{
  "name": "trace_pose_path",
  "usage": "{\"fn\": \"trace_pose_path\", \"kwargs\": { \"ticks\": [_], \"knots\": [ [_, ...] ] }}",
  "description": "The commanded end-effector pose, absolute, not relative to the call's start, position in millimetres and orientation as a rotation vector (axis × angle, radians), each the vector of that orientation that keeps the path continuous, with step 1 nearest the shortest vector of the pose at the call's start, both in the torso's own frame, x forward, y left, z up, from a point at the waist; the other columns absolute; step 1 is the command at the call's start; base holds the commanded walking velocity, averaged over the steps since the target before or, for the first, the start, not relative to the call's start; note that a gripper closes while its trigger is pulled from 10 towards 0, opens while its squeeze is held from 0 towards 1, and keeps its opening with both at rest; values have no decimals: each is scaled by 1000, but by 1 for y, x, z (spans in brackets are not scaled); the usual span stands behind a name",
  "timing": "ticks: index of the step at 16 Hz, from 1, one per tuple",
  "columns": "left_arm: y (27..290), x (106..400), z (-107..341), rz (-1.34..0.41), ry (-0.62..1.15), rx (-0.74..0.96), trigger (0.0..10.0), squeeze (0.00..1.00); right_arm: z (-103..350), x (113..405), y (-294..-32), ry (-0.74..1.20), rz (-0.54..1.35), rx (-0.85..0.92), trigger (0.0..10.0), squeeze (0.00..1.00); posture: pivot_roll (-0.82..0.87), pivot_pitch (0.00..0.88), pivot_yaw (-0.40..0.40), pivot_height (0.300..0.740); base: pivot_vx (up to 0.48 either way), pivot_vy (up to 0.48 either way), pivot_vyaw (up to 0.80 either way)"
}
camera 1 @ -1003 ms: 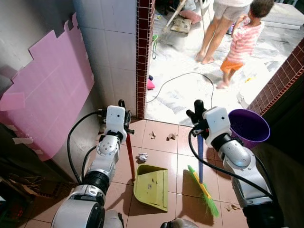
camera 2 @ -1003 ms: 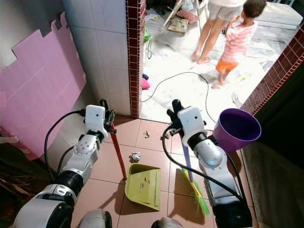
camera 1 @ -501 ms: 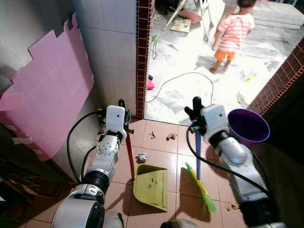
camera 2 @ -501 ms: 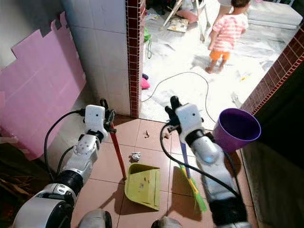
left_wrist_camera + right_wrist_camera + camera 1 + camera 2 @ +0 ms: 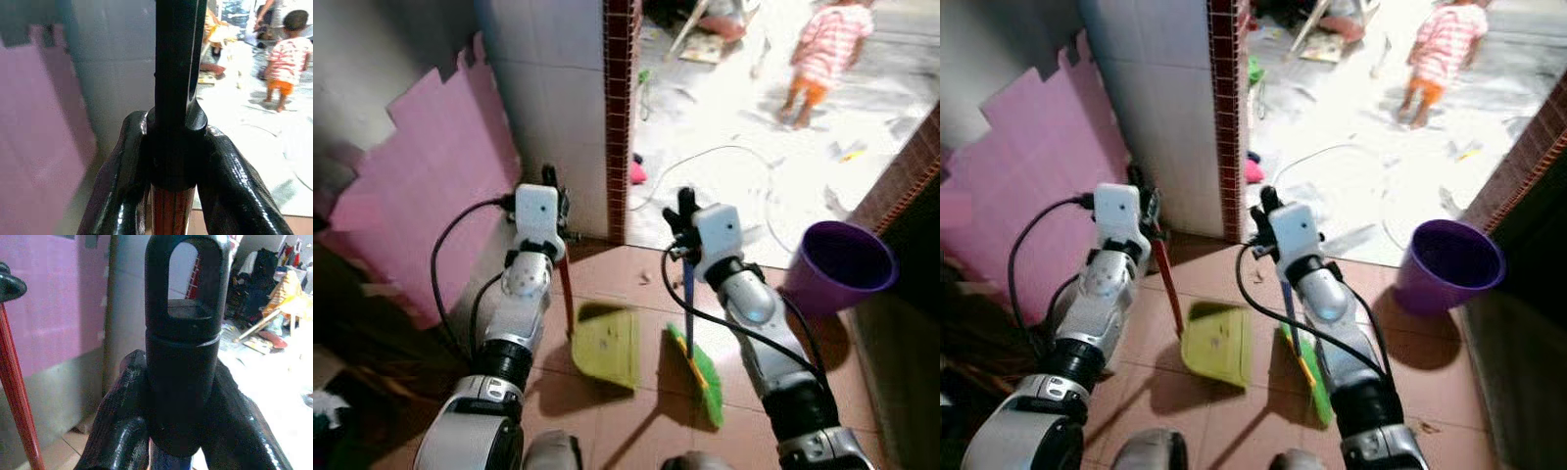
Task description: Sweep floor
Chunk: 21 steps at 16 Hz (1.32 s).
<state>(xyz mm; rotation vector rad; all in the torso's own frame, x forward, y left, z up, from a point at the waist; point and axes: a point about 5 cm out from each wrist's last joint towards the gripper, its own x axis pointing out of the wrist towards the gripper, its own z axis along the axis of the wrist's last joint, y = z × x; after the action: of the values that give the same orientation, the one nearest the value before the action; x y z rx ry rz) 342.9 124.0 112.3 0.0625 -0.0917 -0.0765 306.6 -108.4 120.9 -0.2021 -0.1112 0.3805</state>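
A: Broom (image 5: 697, 364)?
B: Standing upright, green bristles touching the tiled floor (image 5: 636, 274); the right gripper (image 5: 178, 431) is clamping its black handle end, seen close in the wrist view.
A: Dustpan (image 5: 605, 343)?
B: Held just off the floor beside the bristles; the left gripper (image 5: 168, 186) is gripping its red handle (image 5: 567, 294).
A: Surroundings?
B: Purple bucket (image 5: 840, 268) nearby, pink panel (image 5: 431, 176) leaning on the wall, child (image 5: 822, 49) standing beyond.

Yellow-green dustpan (image 5: 604, 342) on a red handle (image 5: 565, 293); green broom (image 5: 697, 370), seemingly blue-handled; purple bucket (image 5: 840, 267); terracotta floor (image 5: 636, 284); pink board (image 5: 431, 186).
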Motion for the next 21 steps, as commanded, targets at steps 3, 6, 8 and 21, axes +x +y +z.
{"fn": "trace_pose_path", "kwargs": {
  "ticks": [3,6,8,21],
  "knots": [
    [134,335,121,-24,-107,36,10000,0,136,319,-103,-190,344,-191,10000,0,0,0,85,740,0,0,0],
    [136,316,114,38,-44,-45,10000,0,136,322,-101,-180,298,-152,10000,0,11,0,62,740,0,0,-417],
    [135,308,115,37,-52,-24,10000,0,137,323,-97,-187,308,-141,10000,0,15,0,64,740,0,0,-800],
    [144,290,131,36,-49,1,10000,0,151,329,-103,-251,238,-185,10000,0,23,0,60,740,0,0,-250]
  ]
}}
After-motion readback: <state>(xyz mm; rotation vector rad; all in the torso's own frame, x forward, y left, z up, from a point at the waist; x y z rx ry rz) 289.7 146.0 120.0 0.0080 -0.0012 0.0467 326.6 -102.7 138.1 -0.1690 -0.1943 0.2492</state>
